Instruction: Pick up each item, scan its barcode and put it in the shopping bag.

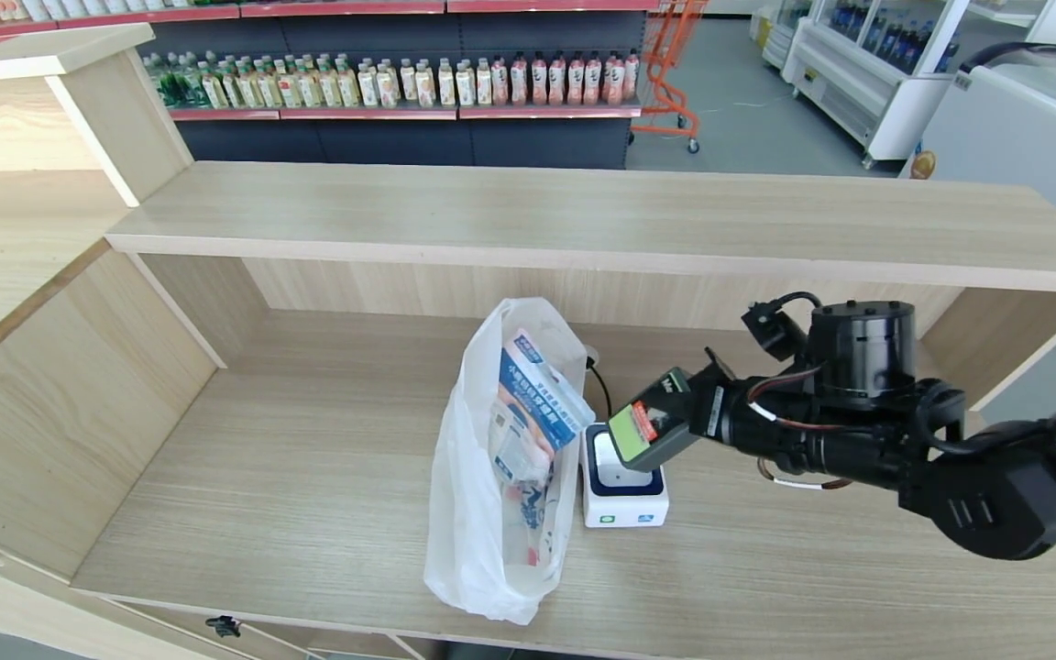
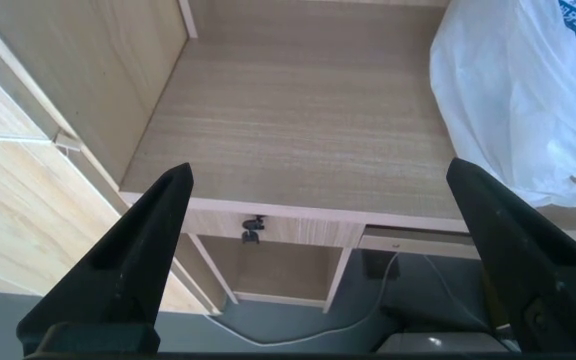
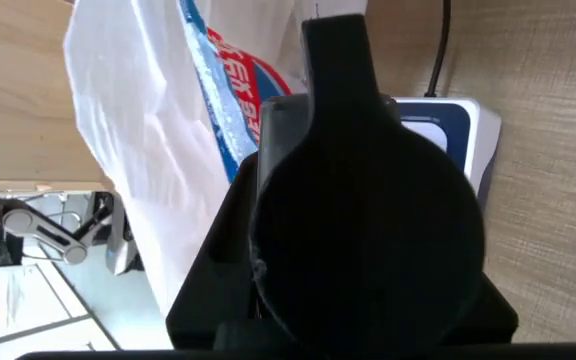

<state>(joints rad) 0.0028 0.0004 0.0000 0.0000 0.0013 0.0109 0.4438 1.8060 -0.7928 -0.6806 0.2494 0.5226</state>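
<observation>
Our left gripper hung with its fingers spread wide and nothing between them, off the near edge of the counter. The shopping bag stood to its right. That bag was thin, floppy film with a blue-and-white packet already inside, and its mouth lay just ahead of the right gripper. That gripper pinched a small dark box directly above the scanner. We judged the box light, stiff and smooth-skinned, best clamped across its flat opposite sides, leaving the labelled face clear.
</observation>
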